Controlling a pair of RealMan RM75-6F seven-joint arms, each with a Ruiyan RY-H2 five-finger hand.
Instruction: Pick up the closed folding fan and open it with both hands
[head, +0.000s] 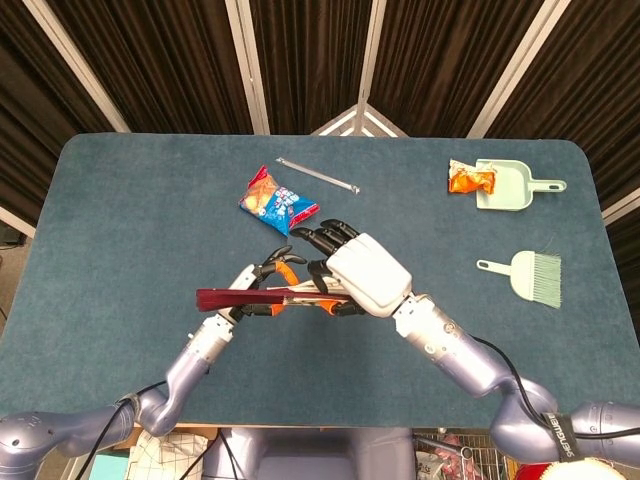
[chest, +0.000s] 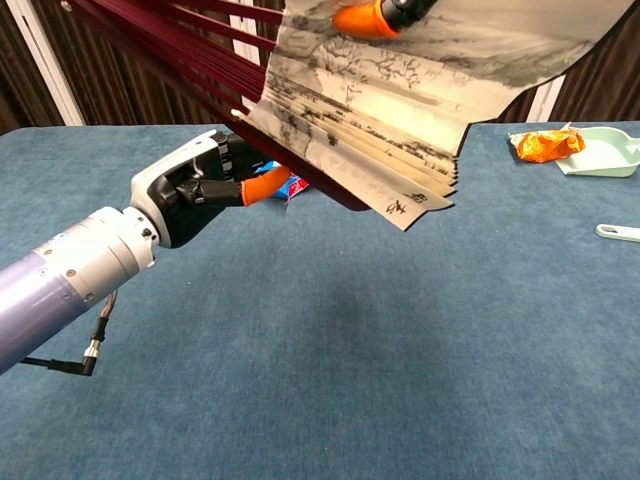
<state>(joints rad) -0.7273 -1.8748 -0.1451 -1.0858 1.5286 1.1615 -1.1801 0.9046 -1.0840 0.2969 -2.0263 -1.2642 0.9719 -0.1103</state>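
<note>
The folding fan (chest: 380, 110) is partly spread, with dark red ribs and a cream paper leaf painted in ink. In the head view it shows edge-on as a dark red bar (head: 245, 297) held above the table's front middle. My left hand (chest: 205, 185) grips the fan's lower ribs with orange fingertips. My right hand (head: 365, 275) lies over the fan's right part and holds the upper leaf; in the chest view only one orange fingertip (chest: 365, 17) of it shows at the top edge.
A snack bag (head: 277, 202) and a thin silver stick (head: 318, 174) lie behind the hands. At the back right a green dustpan (head: 515, 185) holds an orange wrapper (head: 470, 178). A small green brush (head: 530, 273) lies right of the hands.
</note>
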